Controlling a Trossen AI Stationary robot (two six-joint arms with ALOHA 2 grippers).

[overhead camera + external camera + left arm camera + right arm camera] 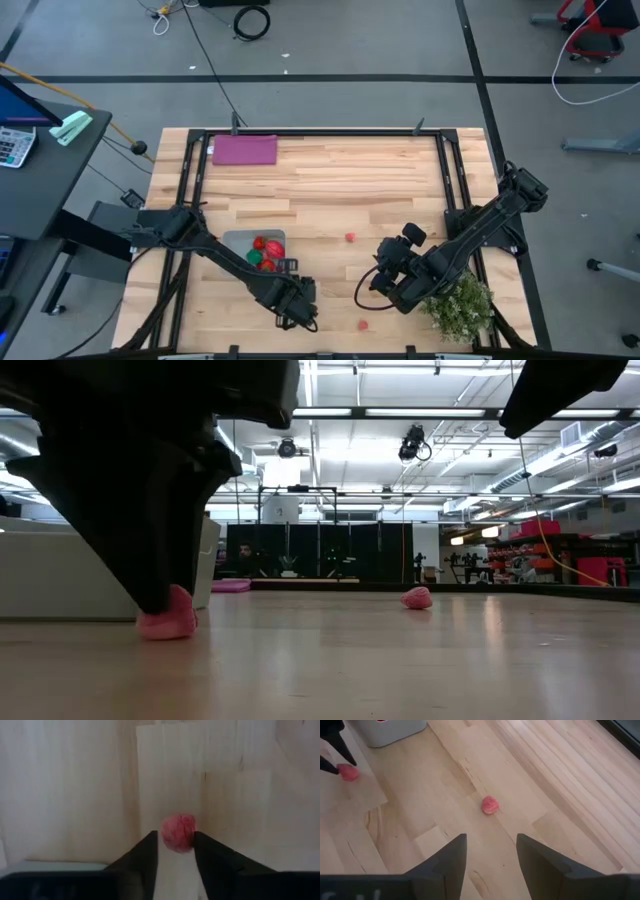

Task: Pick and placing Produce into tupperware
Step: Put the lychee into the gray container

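Note:
The tupperware (240,241) sits left of centre, with red and green produce (264,250) inside. My left gripper (176,846) points down near the table's front edge, beside the tupperware, closing on a small pink produce piece (178,831) that rests on the wood (168,616). Two more pink pieces lie loose: one mid-table (350,237) and one near the front edge (363,324). My right gripper (491,851) hangs open above the table at the right (384,284), with nothing between its fingers. My left gripper is closing on the pink piece between its two fingers, which stand at its two opposite sides (164,840). The fingers come from above, pointing steeply down. The piece's underside (166,630) rests on the table.
A bushy pale-green plant (461,306) stands at the front right, beside my right arm. A flat purple mat (245,150) lies at the far left. A dark frame rail (190,175) runs along the table's sides. Bare wood lies between the tupperware and my right gripper.

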